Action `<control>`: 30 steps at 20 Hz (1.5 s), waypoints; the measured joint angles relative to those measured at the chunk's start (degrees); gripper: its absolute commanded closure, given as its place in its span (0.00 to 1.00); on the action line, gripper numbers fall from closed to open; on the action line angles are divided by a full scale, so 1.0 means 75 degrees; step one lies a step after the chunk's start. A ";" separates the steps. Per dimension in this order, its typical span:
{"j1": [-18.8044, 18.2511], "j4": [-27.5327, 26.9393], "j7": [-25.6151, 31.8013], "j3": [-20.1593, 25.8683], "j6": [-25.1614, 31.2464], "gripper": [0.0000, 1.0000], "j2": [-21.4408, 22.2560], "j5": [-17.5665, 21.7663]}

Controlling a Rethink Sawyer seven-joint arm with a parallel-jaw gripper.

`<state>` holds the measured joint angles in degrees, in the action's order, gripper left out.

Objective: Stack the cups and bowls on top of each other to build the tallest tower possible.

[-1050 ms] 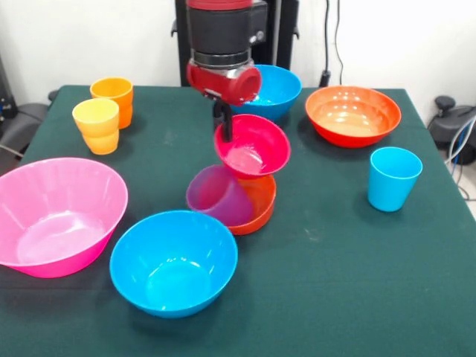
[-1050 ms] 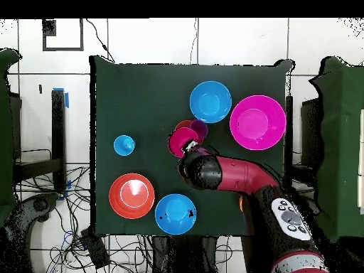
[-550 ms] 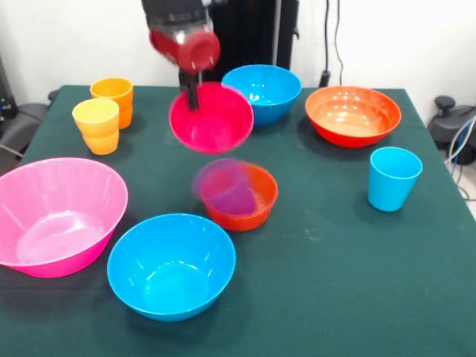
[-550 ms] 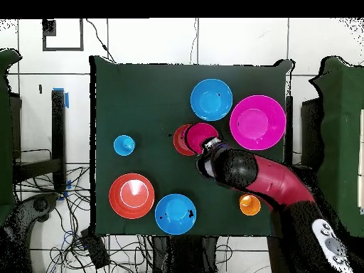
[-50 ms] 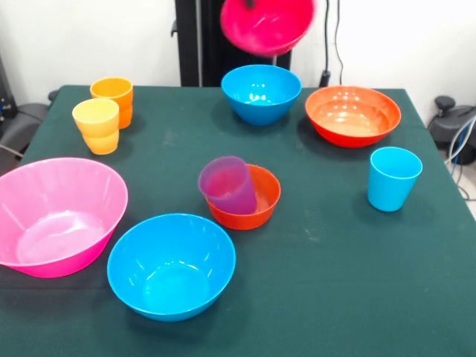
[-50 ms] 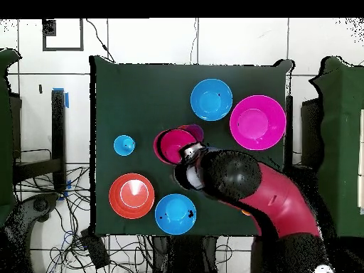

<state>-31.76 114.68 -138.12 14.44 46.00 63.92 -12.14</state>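
The small crimson bowl (image 5: pixel 268 26) hangs high in the air at the top of the front view, tilted, above the far blue bowl (image 5: pixel 261 91). In the overhead view my gripper (image 6: pixel 188 153) is shut on the crimson bowl's (image 6: pixel 173 144) rim. Below it, the purple cup (image 5: pixel 229 186) leans tilted inside the small orange bowl (image 5: pixel 262 204) at the table's middle. From above only a sliver of the purple cup (image 6: pixel 194 129) shows past the crimson bowl.
The huge pink bowl (image 5: pixel 56 216) sits at the left, a blue bowl (image 5: pixel 171 264) near the front. The wide orange bowl (image 5: pixel 352 114) and light blue cup (image 5: pixel 393 178) are at the right. The yellow cup (image 5: pixel 97 125) and orange cup (image 5: pixel 113 95) stand together at the far left.
The crimson bowl has risen from just above the purple cup, first left, then high up and right in the front view. The purple cup has settled leaning in the orange bowl.
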 measured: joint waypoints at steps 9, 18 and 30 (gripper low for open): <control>0.0510 0.0028 0.0000 -0.0012 -0.0003 1.00 0.0396 -0.0185; 0.0516 0.0020 0.0000 -0.0285 -0.0699 1.00 -0.0119 0.0712; 0.0743 0.0019 0.0000 -0.0887 -0.2530 1.00 -0.1309 0.1743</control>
<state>-26.19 114.82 -138.12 7.79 27.03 54.11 0.93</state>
